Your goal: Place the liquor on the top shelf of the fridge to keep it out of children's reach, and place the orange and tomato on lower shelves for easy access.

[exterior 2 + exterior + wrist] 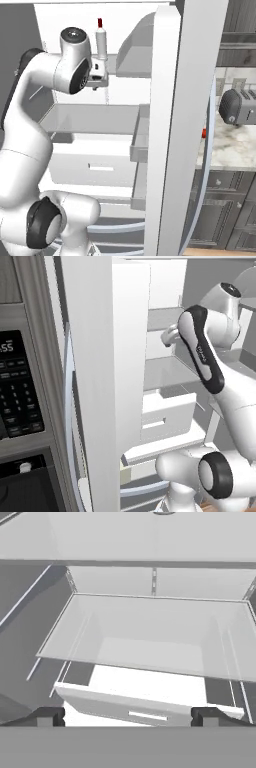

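Right base view: liquor [101, 40] upright on top shelf [131, 69], gripper [98, 80] below it, jaws apart, empty — bottle step apparently done. Next: fetch orange or tomato [204, 133].

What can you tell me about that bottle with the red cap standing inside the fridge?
The bottle is slim and pale, white to light grey, with a narrow neck and a small red cap. It stands upright on the thin grey top shelf inside the white fridge, near the back wall. The robot's hand is just in front of it and hides its base, so any contact cannot be judged. No label or contents can be made out.
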Tool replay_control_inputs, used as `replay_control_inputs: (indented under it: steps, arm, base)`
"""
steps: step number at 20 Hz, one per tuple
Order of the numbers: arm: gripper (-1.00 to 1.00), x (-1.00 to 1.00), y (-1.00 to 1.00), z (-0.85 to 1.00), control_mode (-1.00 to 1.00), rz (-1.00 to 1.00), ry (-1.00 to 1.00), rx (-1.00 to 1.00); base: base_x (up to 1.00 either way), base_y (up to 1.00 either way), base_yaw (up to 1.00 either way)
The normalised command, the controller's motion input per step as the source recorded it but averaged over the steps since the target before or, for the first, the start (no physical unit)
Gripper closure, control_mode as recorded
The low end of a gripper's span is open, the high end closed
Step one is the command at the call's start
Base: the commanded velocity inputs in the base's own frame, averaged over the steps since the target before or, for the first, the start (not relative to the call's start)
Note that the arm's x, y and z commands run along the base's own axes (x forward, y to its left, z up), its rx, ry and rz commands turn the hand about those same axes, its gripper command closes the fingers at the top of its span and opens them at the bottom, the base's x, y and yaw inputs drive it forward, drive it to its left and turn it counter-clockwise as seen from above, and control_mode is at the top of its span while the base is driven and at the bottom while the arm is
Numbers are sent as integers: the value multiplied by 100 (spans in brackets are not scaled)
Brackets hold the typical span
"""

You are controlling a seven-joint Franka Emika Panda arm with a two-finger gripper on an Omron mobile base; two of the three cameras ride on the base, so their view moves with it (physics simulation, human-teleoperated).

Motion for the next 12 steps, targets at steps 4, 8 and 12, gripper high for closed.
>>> replay_control_inputs:
  steps: [4, 8, 12]
  arm:
    - [-100, -60, -2, -46, -100, -2, 0, 0]
    - [-100, -44, 0, -20, -100, -2, 0, 0]
    - [-100, -40, 0, 0, -100, -2, 0, 0]
  base:
    - [0, 0, 0]
    - [0, 0, 0]
    - [0, 0, 0]
